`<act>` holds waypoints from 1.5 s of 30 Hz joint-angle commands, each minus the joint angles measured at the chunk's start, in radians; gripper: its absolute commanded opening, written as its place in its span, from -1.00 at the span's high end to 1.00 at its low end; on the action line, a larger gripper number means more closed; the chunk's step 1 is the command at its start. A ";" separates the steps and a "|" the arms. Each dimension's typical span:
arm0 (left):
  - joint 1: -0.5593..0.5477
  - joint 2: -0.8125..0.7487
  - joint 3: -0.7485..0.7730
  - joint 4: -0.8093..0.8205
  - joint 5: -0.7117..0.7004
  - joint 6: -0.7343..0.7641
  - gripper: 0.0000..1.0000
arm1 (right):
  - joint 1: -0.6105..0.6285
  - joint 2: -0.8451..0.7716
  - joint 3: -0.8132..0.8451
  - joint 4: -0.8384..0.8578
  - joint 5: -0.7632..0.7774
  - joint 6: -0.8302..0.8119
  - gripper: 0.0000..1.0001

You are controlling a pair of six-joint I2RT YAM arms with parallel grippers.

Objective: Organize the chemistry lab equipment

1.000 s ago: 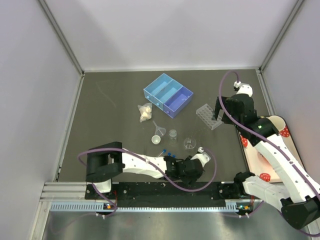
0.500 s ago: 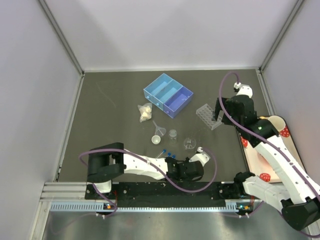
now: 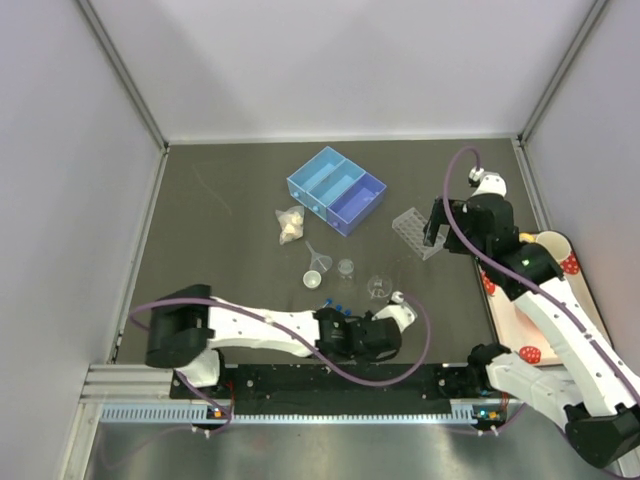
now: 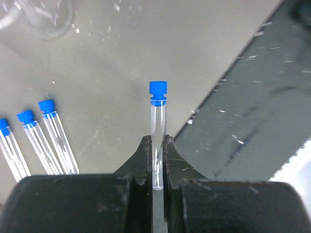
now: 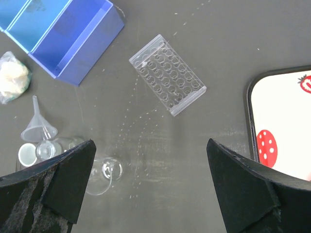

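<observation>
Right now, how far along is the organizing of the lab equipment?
Done: nothing visible; the tube rack looks empty. In hand: the left hand is shut on one blue-capped test tube. Left: three more tubes, the funnel and small beakers sit loose.

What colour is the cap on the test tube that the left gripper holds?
Blue; the cap shows best in the left wrist view.

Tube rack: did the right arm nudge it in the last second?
No. The tube rack sits at the same spot and angle right of the blue box; the right end effector hangs open above it.
</observation>
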 commanded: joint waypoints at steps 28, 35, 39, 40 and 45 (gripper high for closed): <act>0.520 -0.374 -0.063 0.709 1.132 -0.030 1.00 | -0.003 -0.229 -0.012 0.167 -0.915 0.084 -0.81; 0.572 -0.358 -0.095 0.849 1.221 -0.125 1.00 | -0.002 -0.246 -0.068 0.225 -0.936 0.081 -0.62; 0.587 -0.357 -0.109 0.888 1.248 -0.156 1.00 | -0.002 -0.248 -0.081 0.242 -0.955 0.097 -0.50; 0.590 -0.355 -0.109 0.891 1.254 -0.160 1.00 | -0.002 -0.249 -0.082 0.245 -0.959 0.100 -0.46; 0.596 -0.355 -0.112 0.903 1.256 -0.166 1.00 | -0.002 -0.263 -0.079 0.251 -0.965 0.114 -0.20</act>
